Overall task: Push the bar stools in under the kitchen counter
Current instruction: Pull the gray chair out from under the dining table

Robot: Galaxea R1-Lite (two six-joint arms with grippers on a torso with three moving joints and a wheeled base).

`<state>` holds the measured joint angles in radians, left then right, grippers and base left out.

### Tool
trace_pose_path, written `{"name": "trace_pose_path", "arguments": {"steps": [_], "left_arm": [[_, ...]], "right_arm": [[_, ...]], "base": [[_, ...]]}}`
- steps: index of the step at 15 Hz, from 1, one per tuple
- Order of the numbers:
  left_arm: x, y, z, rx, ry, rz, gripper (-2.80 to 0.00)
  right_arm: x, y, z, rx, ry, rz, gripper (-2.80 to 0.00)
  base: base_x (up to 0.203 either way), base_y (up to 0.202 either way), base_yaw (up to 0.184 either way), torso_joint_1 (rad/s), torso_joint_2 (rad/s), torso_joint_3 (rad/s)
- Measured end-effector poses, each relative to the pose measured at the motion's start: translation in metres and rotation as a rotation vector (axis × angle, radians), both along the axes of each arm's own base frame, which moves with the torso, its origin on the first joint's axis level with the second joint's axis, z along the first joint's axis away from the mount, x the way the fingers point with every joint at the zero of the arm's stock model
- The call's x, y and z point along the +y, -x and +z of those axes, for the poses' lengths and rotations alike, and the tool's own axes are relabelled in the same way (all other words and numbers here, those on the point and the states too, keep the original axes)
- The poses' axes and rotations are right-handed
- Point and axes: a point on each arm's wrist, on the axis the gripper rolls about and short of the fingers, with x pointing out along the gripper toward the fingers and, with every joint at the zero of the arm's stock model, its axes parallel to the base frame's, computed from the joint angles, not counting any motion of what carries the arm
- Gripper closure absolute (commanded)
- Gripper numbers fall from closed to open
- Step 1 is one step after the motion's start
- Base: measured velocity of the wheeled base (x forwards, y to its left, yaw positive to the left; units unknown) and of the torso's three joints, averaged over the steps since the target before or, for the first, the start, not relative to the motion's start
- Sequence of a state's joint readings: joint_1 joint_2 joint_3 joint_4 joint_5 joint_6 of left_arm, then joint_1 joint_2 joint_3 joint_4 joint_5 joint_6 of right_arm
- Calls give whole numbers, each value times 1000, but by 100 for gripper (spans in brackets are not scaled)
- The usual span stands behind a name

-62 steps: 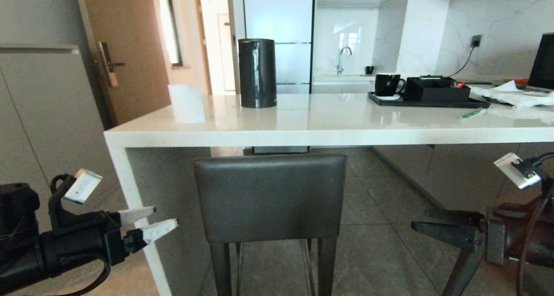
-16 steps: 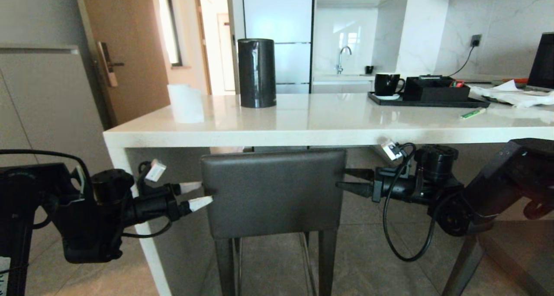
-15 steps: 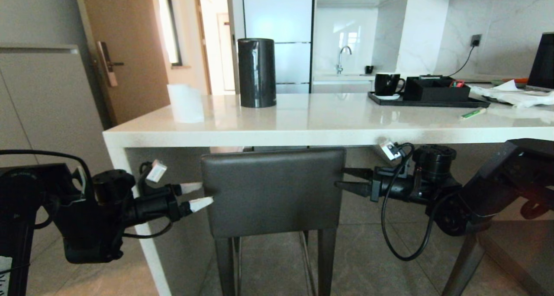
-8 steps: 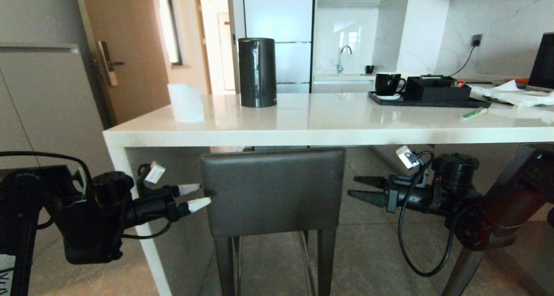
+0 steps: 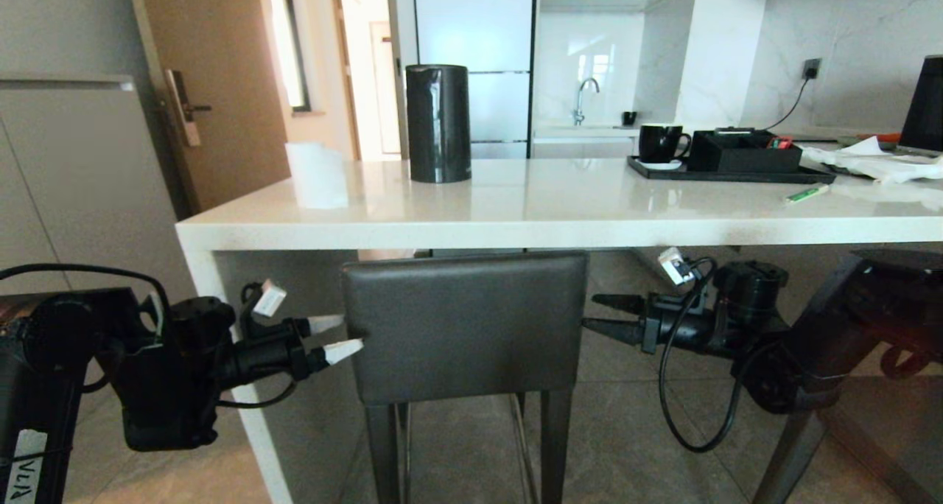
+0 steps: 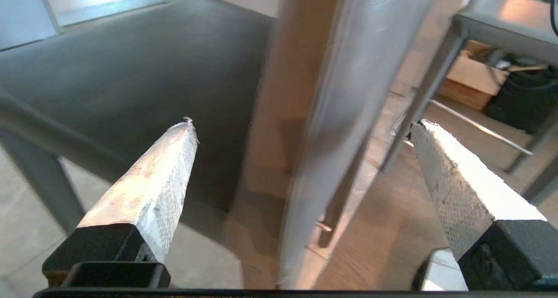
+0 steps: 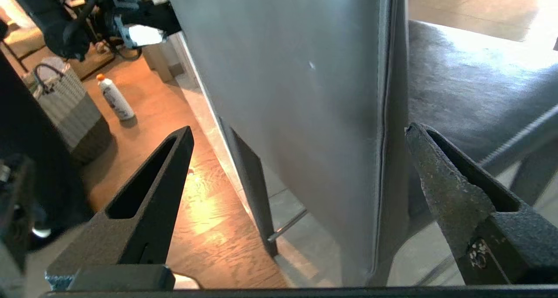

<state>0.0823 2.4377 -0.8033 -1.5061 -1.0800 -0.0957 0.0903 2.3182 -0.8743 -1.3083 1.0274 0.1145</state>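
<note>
- Standing just under the worktop (image 5: 560, 217) edge, the bar stool (image 5: 464, 327) is being flanked by both grippers at its backrest.
- Gaping wide, the left gripper (image 5: 337, 337) and right gripper (image 5: 605, 316) are gripping nothing, risking uneven pressure twisting the stool.
- Pushing high is risking tipping it.

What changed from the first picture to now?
Both grippers came in from the picture's lower corners to flank the stool's backrest: left gripper at its left edge, right gripper at its right, both open. The backrest shifted slightly. Counter items unchanged.
</note>
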Motion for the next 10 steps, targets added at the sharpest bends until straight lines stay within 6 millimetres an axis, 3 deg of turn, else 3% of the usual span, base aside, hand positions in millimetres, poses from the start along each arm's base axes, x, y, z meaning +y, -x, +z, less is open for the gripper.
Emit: {"name": "trace_pose_path", "arguments": {"steps": [7, 10], "left_arm": [[-1, -15, -10, -3, 11, -4, -280], [-11, -21, -9, -9, 19, -29, -280]], "right_arm": [[14, -42, -37, -38, -11, 15, -280], [19, -59, -46, -49, -29, 20, -280]], "base": [[0, 0, 0, 0, 0, 0], [0, 0, 0, 0, 0, 0]]}}
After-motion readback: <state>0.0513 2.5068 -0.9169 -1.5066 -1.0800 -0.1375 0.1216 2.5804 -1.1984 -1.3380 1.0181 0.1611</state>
